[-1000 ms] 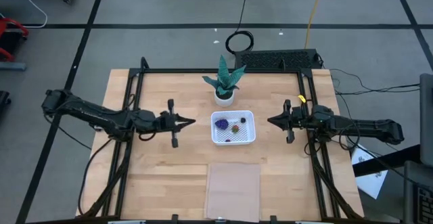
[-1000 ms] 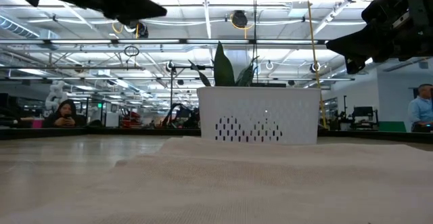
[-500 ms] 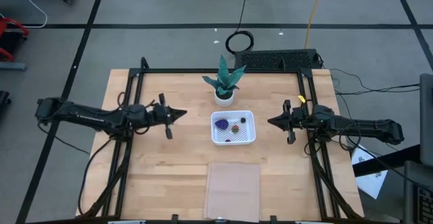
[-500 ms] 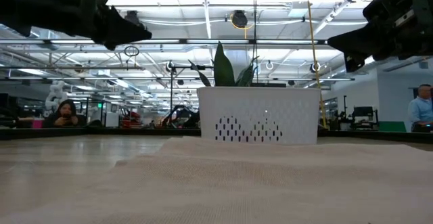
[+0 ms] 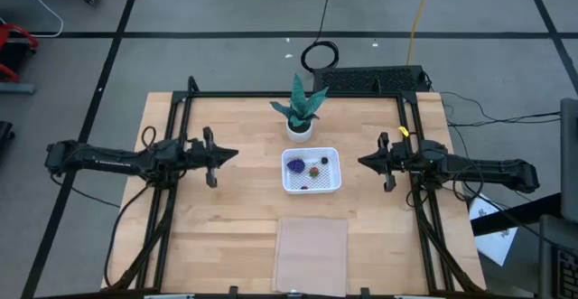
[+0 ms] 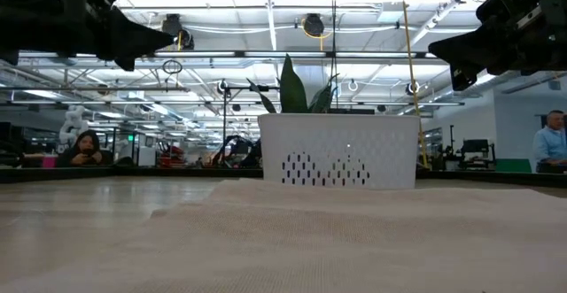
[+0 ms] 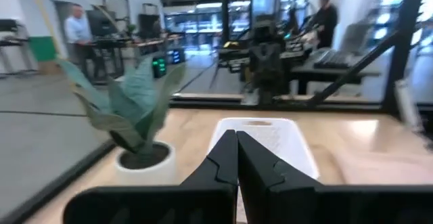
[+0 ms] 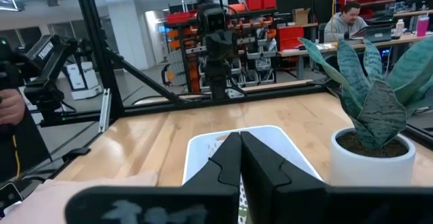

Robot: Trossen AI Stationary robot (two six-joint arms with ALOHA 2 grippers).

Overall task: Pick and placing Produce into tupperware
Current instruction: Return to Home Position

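The white square tupperware [image 5: 312, 171] sits mid-table, and the toy produce lies inside it: a purple cluster [image 5: 295, 165], a red-and-green piece [image 5: 323, 162], a dark red piece [image 5: 313, 172] and a blackish piece [image 5: 304, 188]. My left gripper [image 5: 235, 154] is shut and empty, raised over the table left of the tupperware. My right gripper [image 5: 360, 162] is shut and empty, raised to the right of it. In both wrist views the shut fingertips [image 7: 236, 135] [image 8: 240, 136] point at the tupperware [image 7: 260, 137] [image 8: 237, 143]. In the low view its perforated wall [image 6: 337, 151] faces me.
A green leafy plant in a white pot [image 5: 299, 112] stands just beyond the tupperware. A flat tan sheet [image 5: 311, 254] lies at the near edge. Black frame rails [image 5: 172, 145] run along both table sides. People are in the room behind.
My left gripper has drawn back toward the table's left edge, away from the tupperware, staying shut. My right arm has kept still. The produce and tupperware have not moved.
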